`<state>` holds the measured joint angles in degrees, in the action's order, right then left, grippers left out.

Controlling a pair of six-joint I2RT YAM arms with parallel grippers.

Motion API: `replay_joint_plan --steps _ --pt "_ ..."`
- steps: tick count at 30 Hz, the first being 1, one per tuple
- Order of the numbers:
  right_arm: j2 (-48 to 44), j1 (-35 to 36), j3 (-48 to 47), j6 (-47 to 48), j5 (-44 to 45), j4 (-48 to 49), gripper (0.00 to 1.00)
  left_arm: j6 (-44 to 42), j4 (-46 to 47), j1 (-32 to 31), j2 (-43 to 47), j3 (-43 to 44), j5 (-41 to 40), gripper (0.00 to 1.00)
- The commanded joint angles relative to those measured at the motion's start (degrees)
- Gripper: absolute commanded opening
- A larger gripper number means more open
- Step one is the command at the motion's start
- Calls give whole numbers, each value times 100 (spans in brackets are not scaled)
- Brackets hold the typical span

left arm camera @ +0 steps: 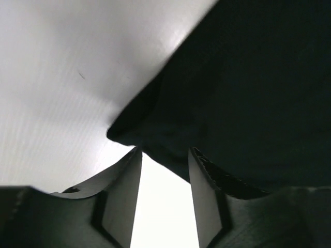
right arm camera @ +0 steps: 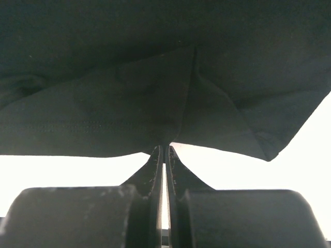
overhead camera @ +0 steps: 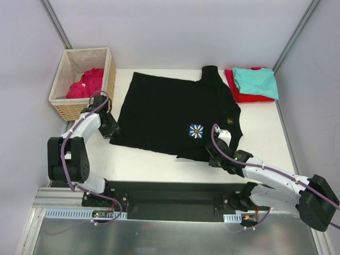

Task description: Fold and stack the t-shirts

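Though spread nearly flat, the black t-shirt lies across the middle of the surface.
At lower right, the right hand is pressed together, pinching the hem; the left hand stands partly spread at the shirt's lower-left corner. A white-blue flower print shows; a small gold mark beside it is unreadable.
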<state>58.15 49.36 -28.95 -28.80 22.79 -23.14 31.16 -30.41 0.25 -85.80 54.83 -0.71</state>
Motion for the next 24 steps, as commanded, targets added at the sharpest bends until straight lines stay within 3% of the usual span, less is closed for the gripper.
replay_joint_plan --steps 1,20,24 --pt "-146 -102 100 111 -90 37 1 48 79 247 -182 247 -157 39" --pt "-85 -278 249 137 -275 195 1 101 159 388 -807 590 -52 40" --pt "-58 -304 267 137 -310 230 1 145 176 397 -868 617 -69 31"
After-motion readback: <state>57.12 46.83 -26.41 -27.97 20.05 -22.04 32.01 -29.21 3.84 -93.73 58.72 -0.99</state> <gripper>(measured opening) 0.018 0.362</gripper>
